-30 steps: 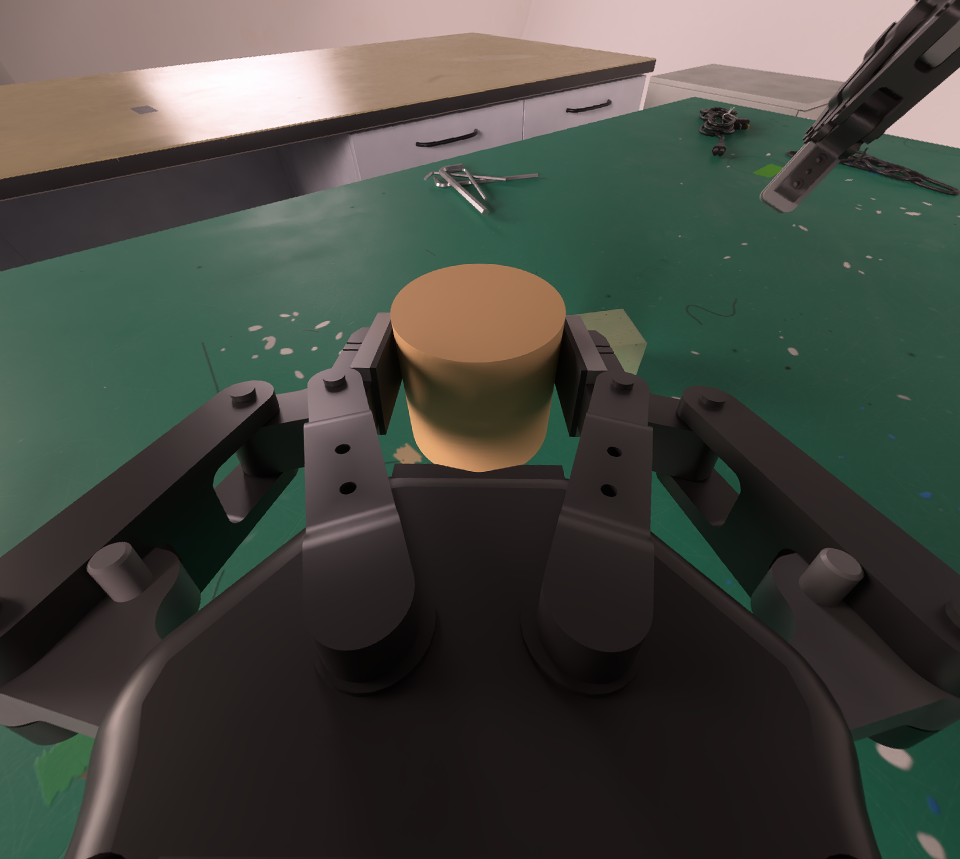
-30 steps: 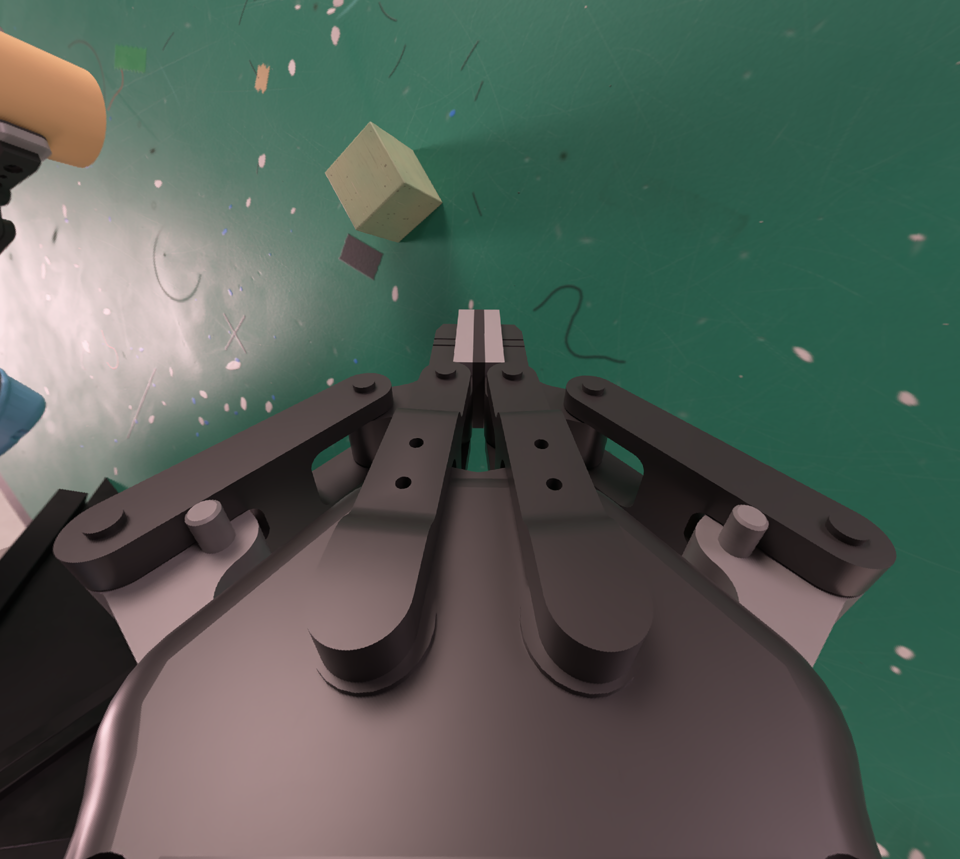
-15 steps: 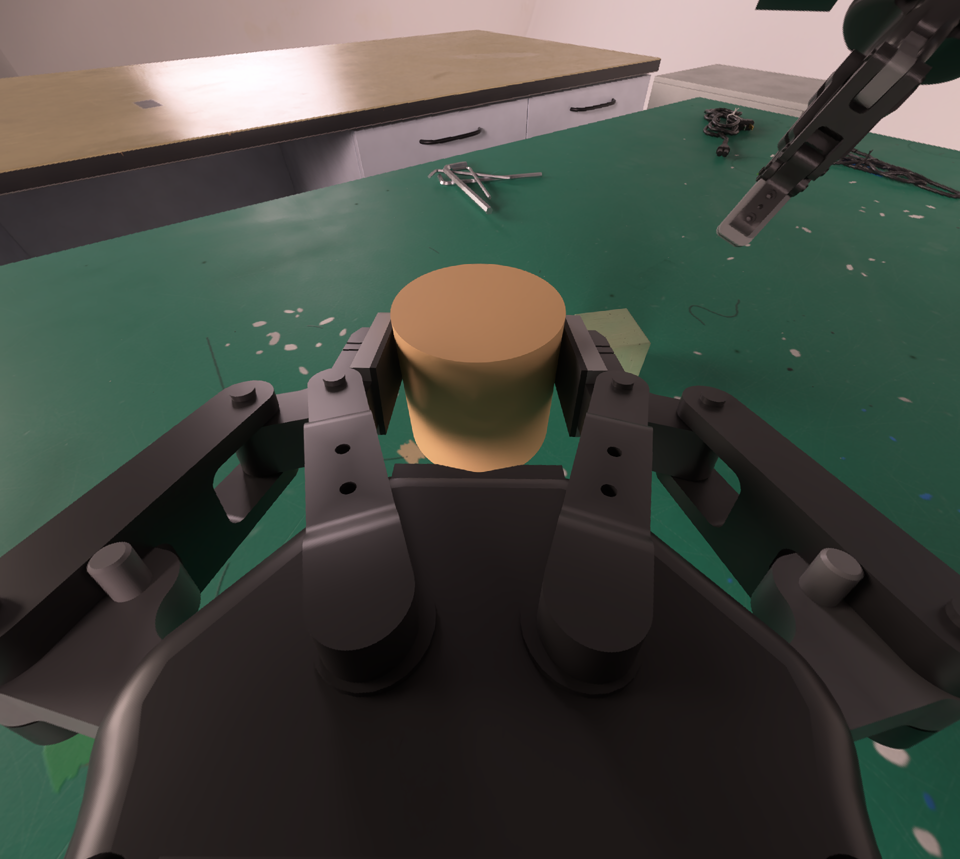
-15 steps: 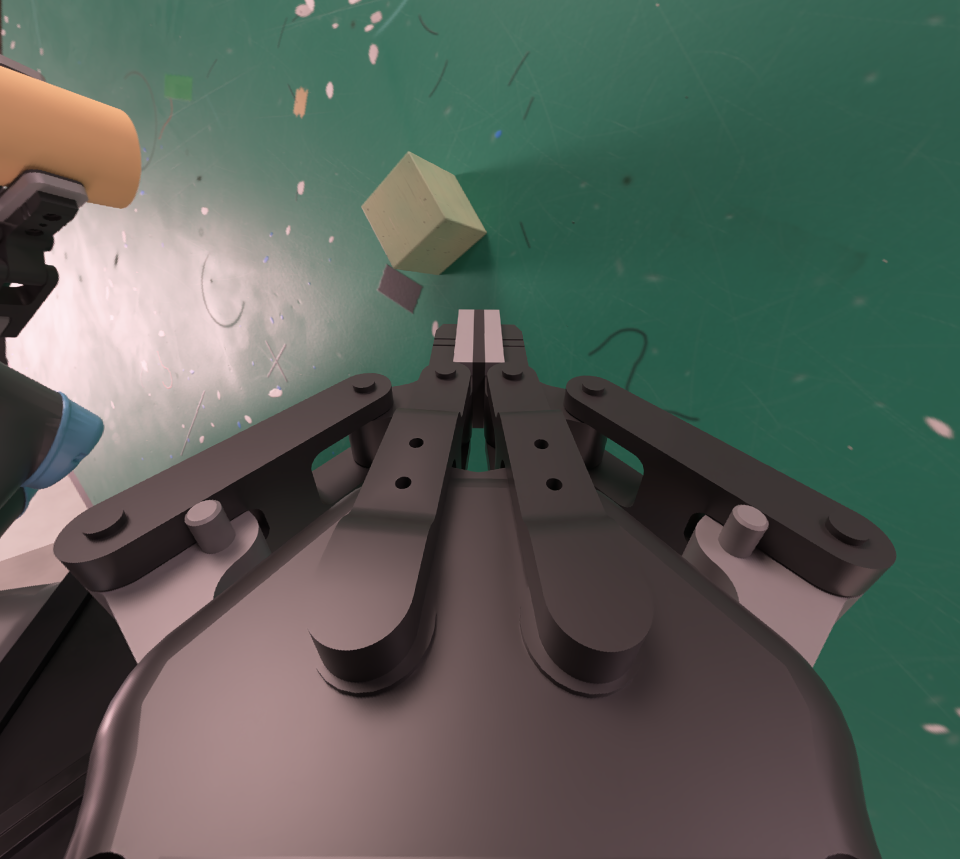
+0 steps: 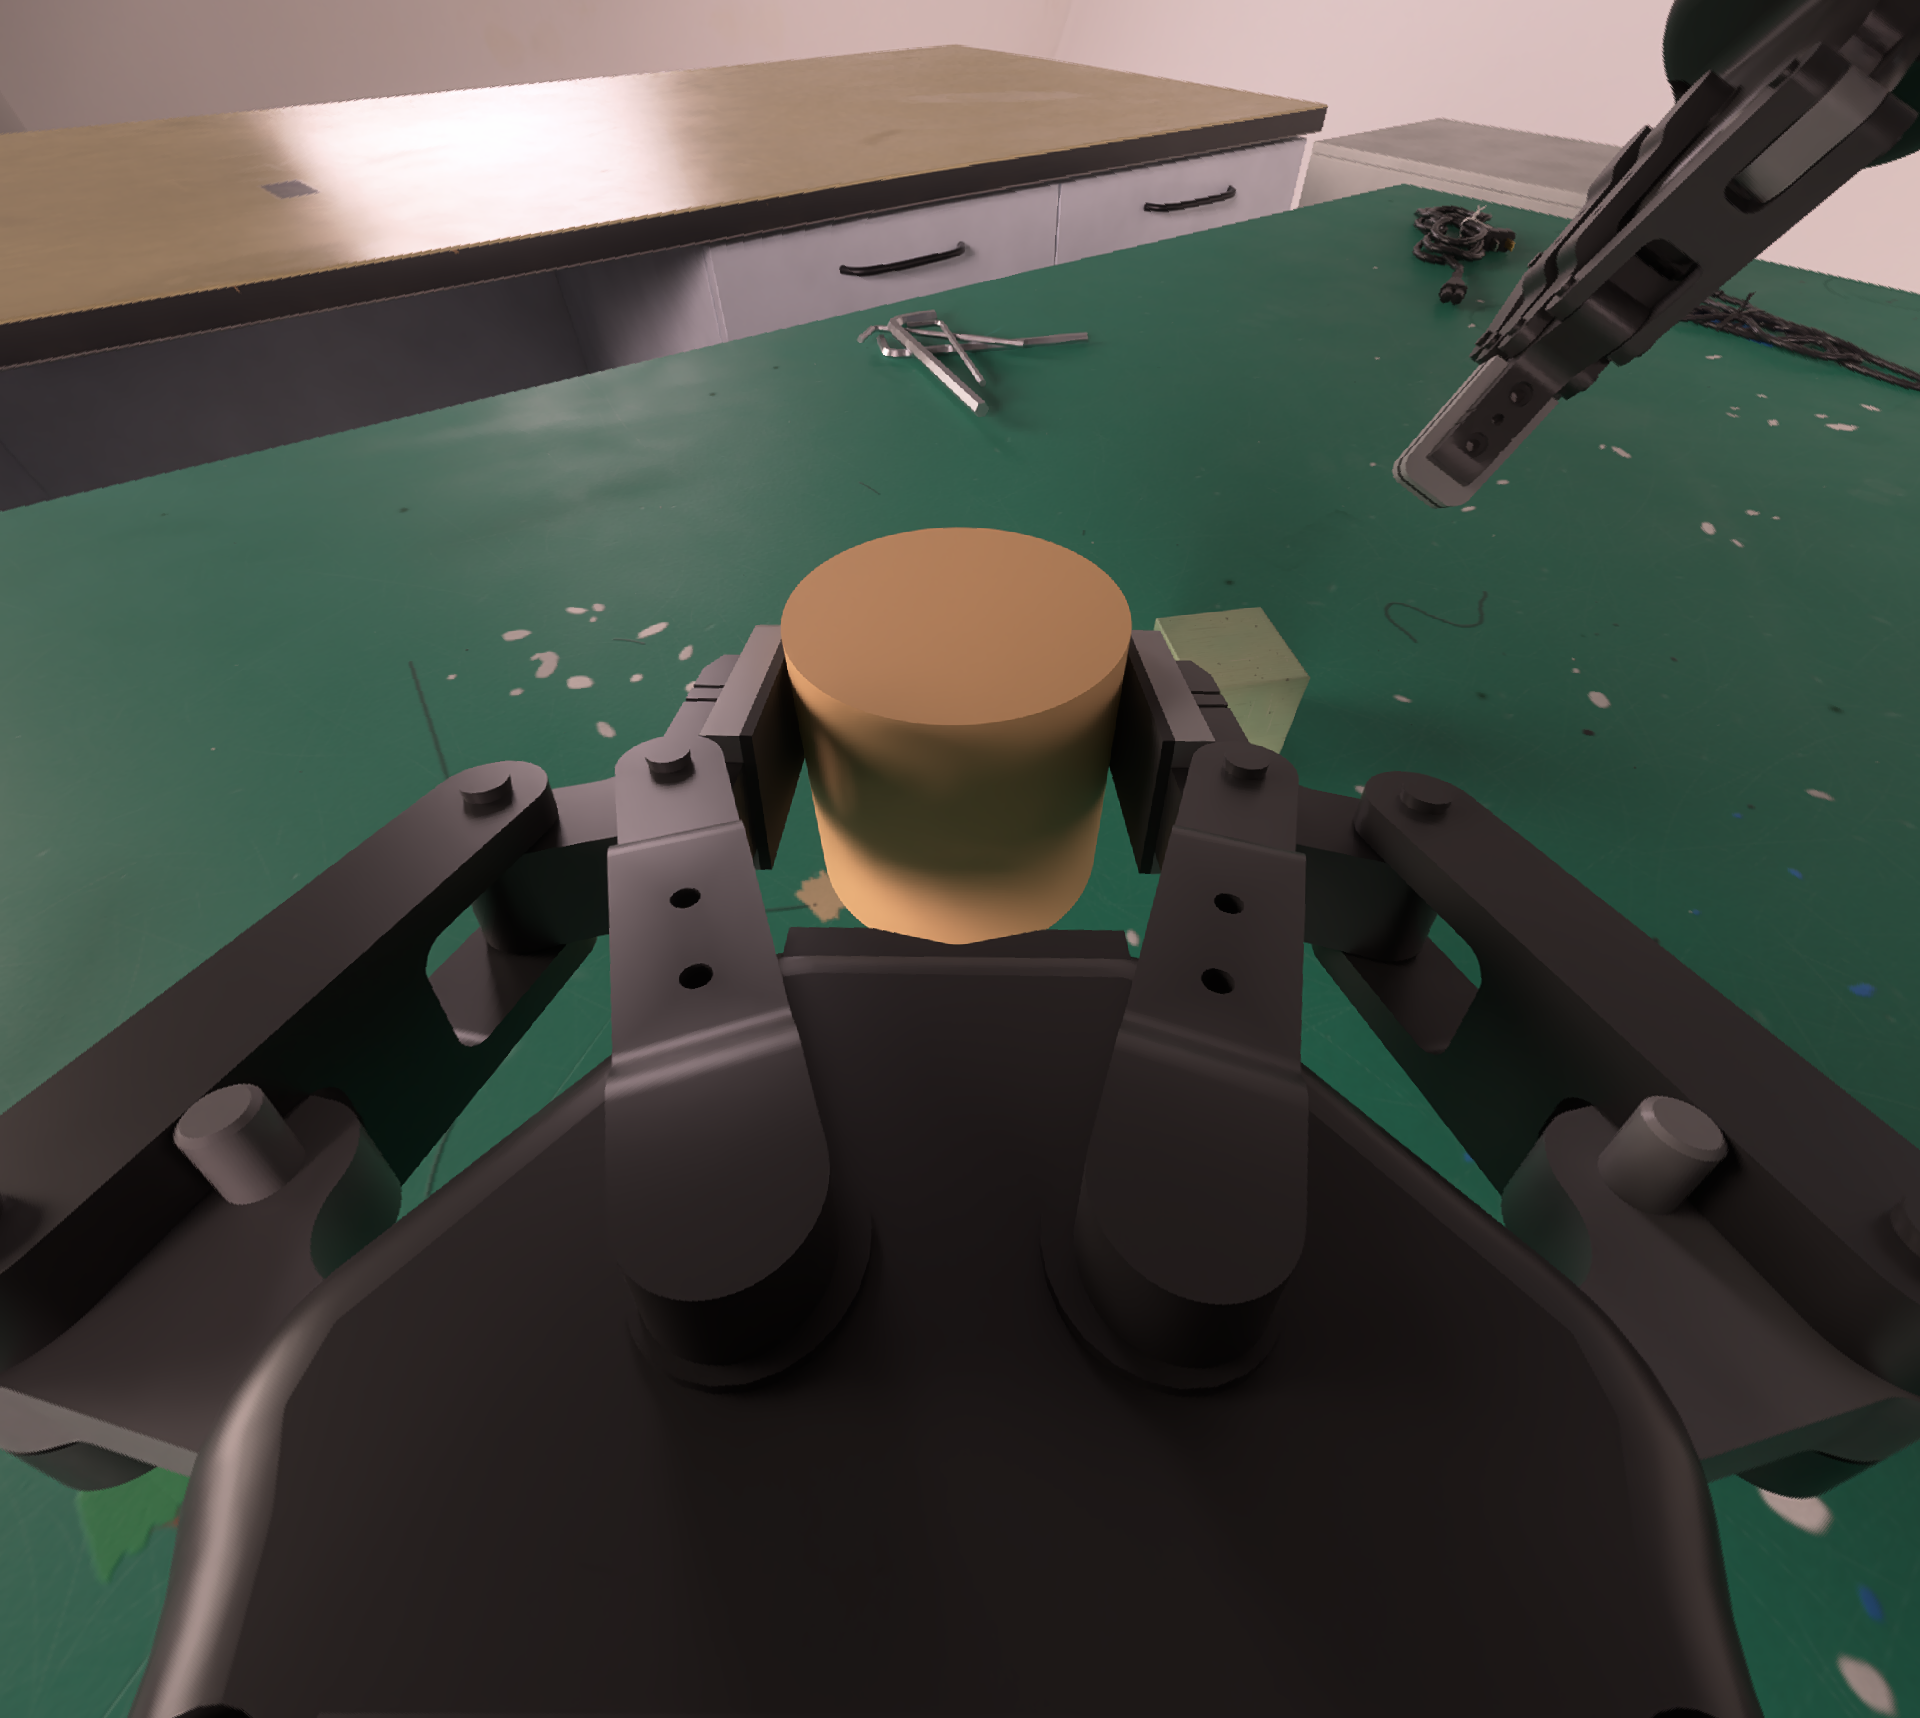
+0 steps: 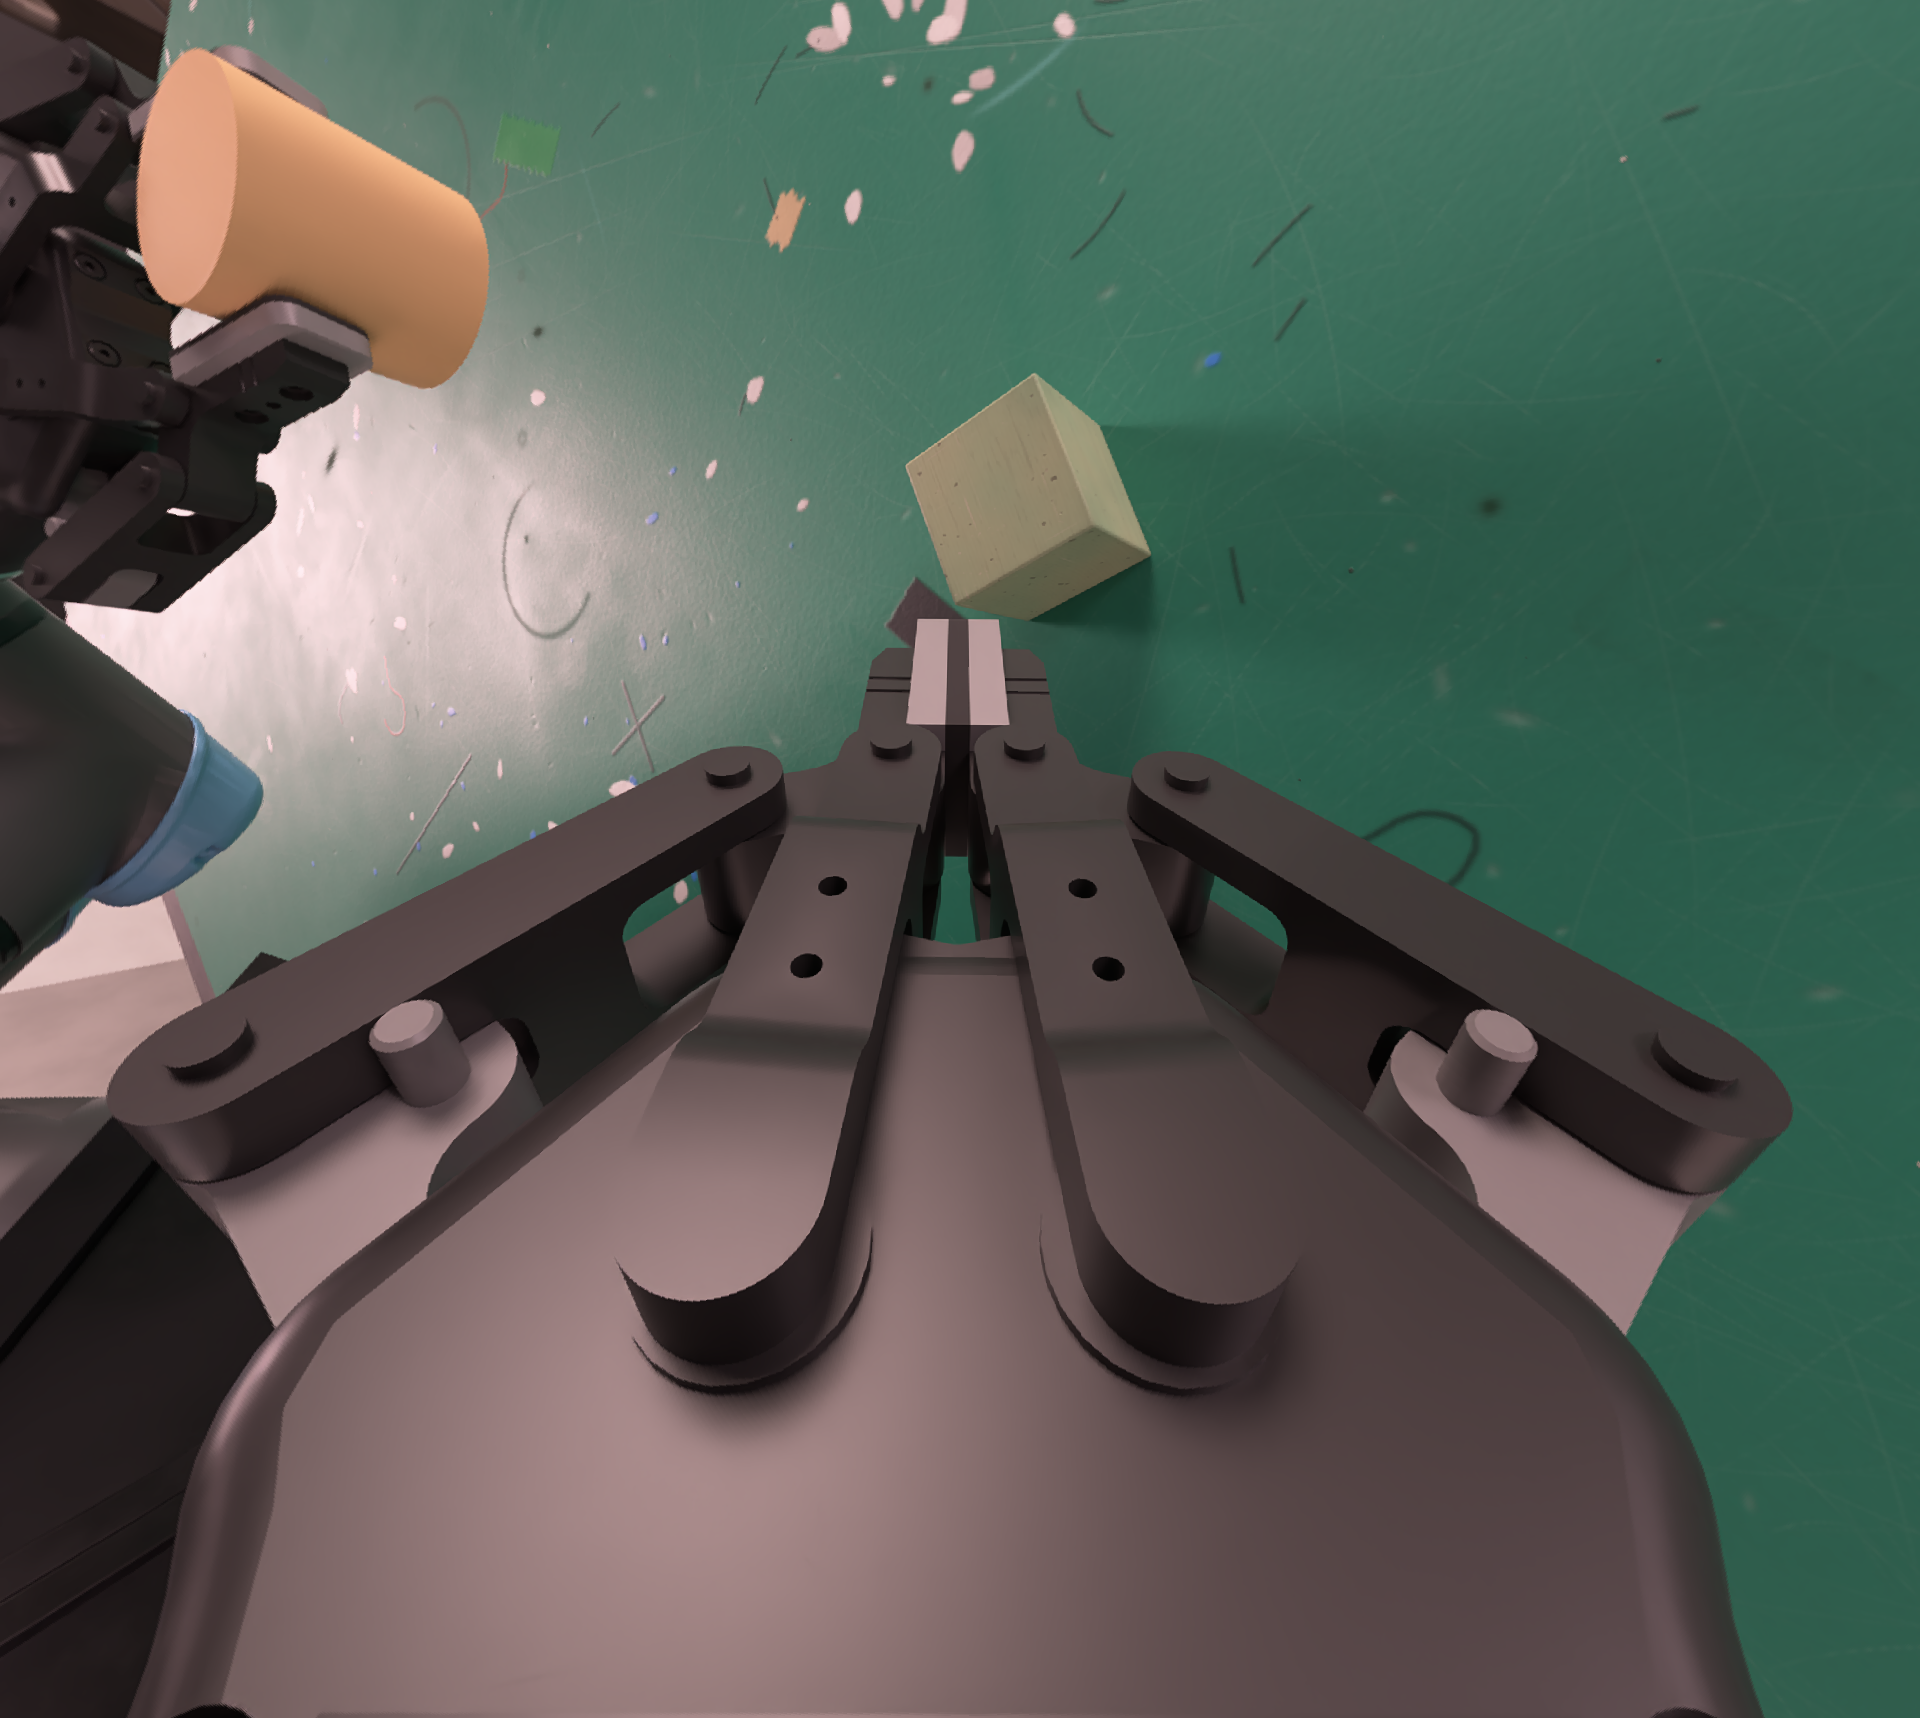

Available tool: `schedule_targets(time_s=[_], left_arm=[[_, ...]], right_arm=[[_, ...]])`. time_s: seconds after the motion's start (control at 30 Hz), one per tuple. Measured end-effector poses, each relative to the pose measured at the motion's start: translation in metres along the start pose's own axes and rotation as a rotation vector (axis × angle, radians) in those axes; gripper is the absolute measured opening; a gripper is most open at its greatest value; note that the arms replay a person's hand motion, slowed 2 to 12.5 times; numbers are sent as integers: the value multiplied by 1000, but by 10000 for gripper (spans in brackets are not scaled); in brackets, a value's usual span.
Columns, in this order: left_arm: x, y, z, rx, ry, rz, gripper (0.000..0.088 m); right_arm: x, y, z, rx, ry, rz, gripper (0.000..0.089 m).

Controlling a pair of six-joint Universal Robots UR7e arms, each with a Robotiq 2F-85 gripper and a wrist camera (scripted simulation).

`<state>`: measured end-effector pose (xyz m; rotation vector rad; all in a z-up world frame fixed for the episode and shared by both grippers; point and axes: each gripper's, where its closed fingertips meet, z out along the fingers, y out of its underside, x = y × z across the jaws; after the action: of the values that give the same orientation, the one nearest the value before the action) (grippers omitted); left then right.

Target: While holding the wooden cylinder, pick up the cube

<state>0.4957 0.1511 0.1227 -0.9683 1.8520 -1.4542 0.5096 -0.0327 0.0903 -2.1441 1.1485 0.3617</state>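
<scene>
**Left gripper clamped on cylinder; right gripper closed above the cube**

Left wrist view, left to right. A counter (image 5: 623,151) with a tan top and white drawers runs along the far wall; its left end is cut off by the frame. The left gripper (image 5: 954,733) holds the wooden cylinder (image 5: 954,712), a smooth, matte tan body, with one pad pressed on each side of it. The cylinder's lower end shows just above the edge of the gripper body. Metal hex keys (image 5: 951,349) lie loose on the green table (image 5: 312,629), whose surface is scratched and flecked with pale paint. The cube (image 5: 1247,671), pale yellow-green and speckled, rests on the table just right of the cylinder; the right-hand finger hides part of it. The right gripper (image 5: 1455,463) hangs in the air at upper right, its arm cut off. A dark cable bundle (image 5: 1455,234) lies far back.

Right wrist view, left to right. The left gripper (image 6: 260,318) grips the cylinder (image 6: 312,224) near one end, clear of the table (image 6: 1558,214). The right gripper (image 6: 958,671) has its pads pressed together with nothing between them. The cube (image 6: 1023,499) sits just beyond the fingertips, slightly right, apart from them.
</scene>
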Motion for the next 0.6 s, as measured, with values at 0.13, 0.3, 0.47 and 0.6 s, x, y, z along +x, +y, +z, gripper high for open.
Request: schedule_targets(time_s=[0.13,0.3,0.47,0.6], left_arm=[[-1,1,0,-2,0,-1,514],[-1,0,0,5,4,-1,514],[-1,-2,-1,17,10,0,514],[-1,-3,-1,26,17,3,514]], right_arm=[[-3,1,1,-12,11,-26,0],[-2,2,-3,1,23,-51,0],[-1,3,-13,40,16,-63,0],[-2,7,-22,78,-12,-70,54]])
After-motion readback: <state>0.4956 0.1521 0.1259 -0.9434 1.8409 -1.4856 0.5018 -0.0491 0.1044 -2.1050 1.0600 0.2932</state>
